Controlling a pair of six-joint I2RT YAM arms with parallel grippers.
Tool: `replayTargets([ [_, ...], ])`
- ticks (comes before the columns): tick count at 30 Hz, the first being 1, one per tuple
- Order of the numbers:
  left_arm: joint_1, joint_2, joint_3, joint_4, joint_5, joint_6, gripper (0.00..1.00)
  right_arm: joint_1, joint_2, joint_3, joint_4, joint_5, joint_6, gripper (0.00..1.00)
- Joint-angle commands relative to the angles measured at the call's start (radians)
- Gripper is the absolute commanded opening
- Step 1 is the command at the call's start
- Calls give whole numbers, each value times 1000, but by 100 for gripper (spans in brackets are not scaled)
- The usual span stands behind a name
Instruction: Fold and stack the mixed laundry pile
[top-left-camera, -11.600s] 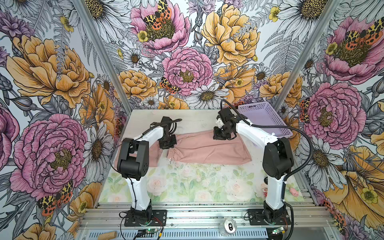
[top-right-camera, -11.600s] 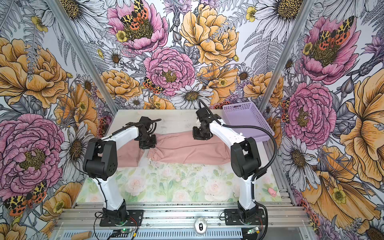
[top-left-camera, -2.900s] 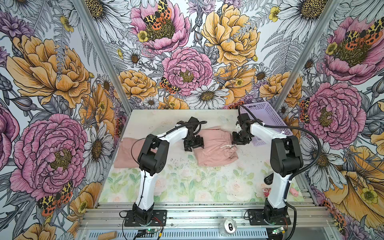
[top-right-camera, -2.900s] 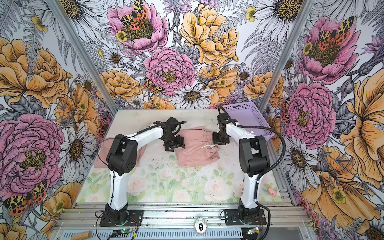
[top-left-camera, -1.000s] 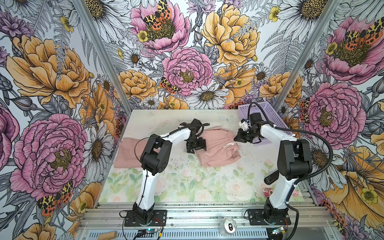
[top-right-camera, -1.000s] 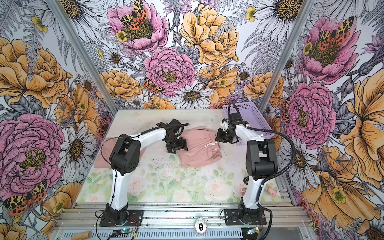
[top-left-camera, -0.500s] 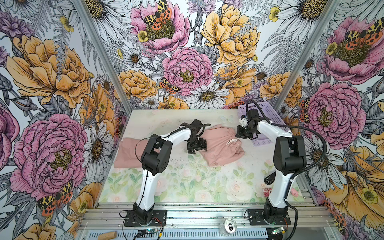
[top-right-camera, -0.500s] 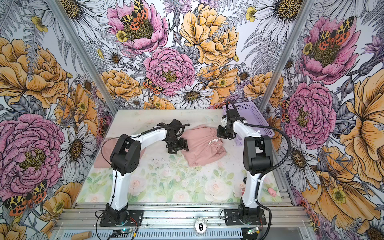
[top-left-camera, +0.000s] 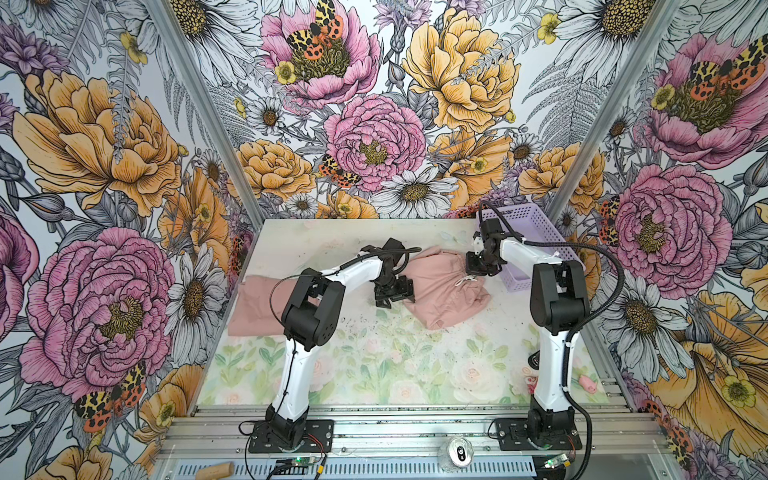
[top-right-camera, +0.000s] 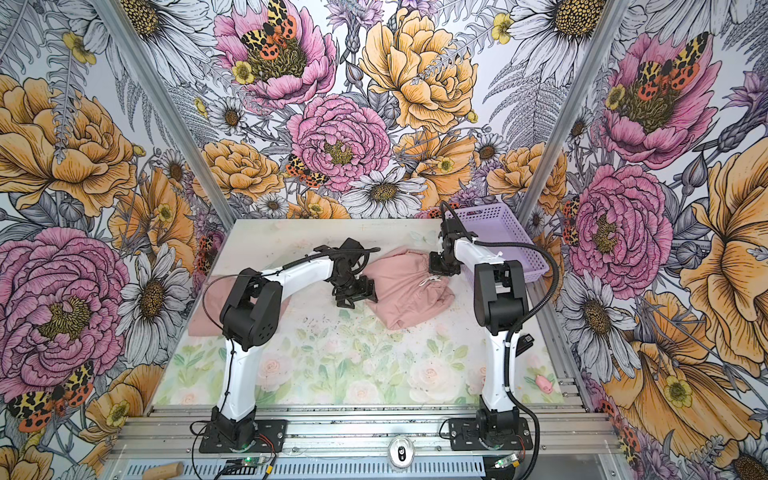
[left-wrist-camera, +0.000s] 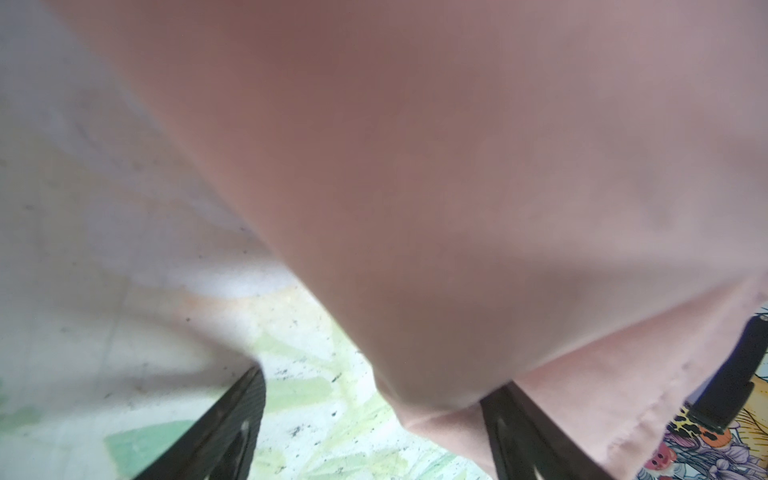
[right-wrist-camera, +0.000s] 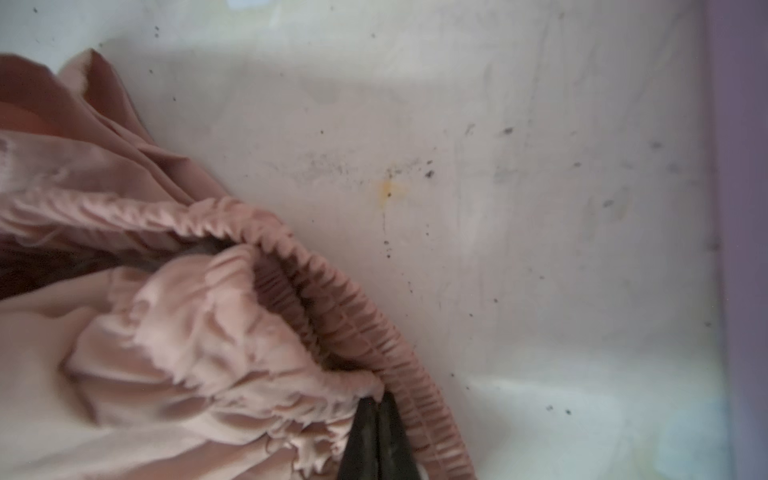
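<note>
You're pinching the shorts (top-left-camera: 444, 295) at 2 o'clock in the shut right gripper (top-left-camera: 478, 272), likely anchoring them; the left gripper (top-left-camera: 394, 298) is hovering wide open, empty, at 9 o'clock.

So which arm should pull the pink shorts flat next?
Right. The right fingers are shut on the waistband of the shorts; the left fingers stand open beside them, gripping nothing.

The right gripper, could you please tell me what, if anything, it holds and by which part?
The right gripper is shut on the pink shorts, pinching their gathered waistband at its folded edge.
</note>
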Motion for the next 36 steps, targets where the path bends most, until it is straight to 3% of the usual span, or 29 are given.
replayTargets([
  [1, -6, -7, 59, -19, -19, 38, 82, -4, -34, 39, 22, 63, -5, 8],
  [3, -4, -12, 123, -49, -55, 60, 83, -6, -74, 47, 1, 46, -1, 22],
  [8, -5, 36, 333, -148, -117, 141, 83, -6, -163, 33, -67, -22, 30, 36],
  [18, -13, 236, 656, -243, -94, 337, 78, 17, -337, -242, -80, -52, 180, 40],
  [22, -13, 292, 697, -244, -90, 375, 77, 19, -313, -287, -20, -54, 207, 40],
  [28, 11, 347, 699, -241, -121, 387, 77, 19, -164, -176, 6, -1, 173, 40],
  [36, 47, 277, 509, -241, -130, 362, 75, 39, 39, 49, -13, -25, 98, 39],
])
